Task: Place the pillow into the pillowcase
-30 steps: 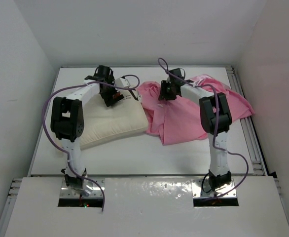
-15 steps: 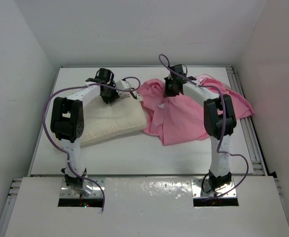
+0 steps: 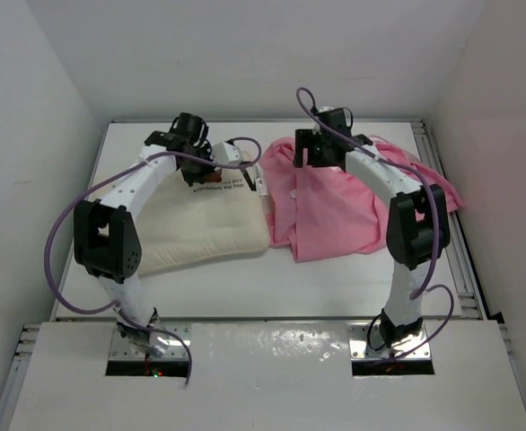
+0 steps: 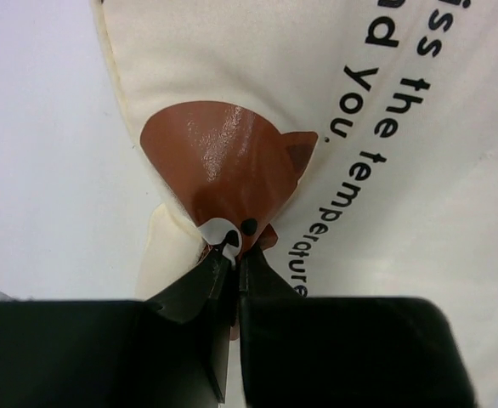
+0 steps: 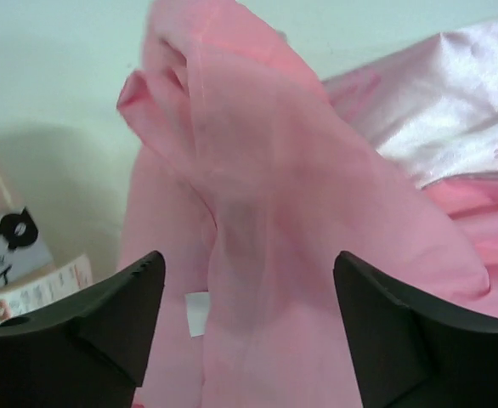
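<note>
Twin robot arms at work over a white desk (image 3: pixel 245 287). The pillowcase (image 3: pixel 335 215), shiny pink satin, sprawls crumpled over the right half of the desk, from the middle of the far edge out toward the right edge. A raised ridge of fabric stands at its far left part, and its paler patterned side shows toward the far right corner. The pillow (image 3: pixel 200 224), plump and cream-white, lies flat on the left half, its long axis running left to right, roughly parallel to the far edge. Its right end sits just beside the left border of the pillowcase, and its printed side faces up, with the print along the far edge. The left tool (image 4: pixel 232 246) reaches down at the pillow's far edge near the desk's middle, fingers pressed together on a pinch of the pillow's cover. The right tool (image 5: pixel 247 259) hangs above the pink ridge at the far edge, its two fingers (image 5: pixel 113 314) spread wide apart with the fabric below the gap; contact cannot be told. The brown bear-like mark (image 4: pixel 223 170) is puckered into the left tool's pinch, with black lettering (image 4: pixel 402 102) running beside it. A printed label (image 5: pixel 28 289) lies at the pillow's right end, and a small white tag (image 5: pixel 196 312) sits on the pink cloth.
</note>
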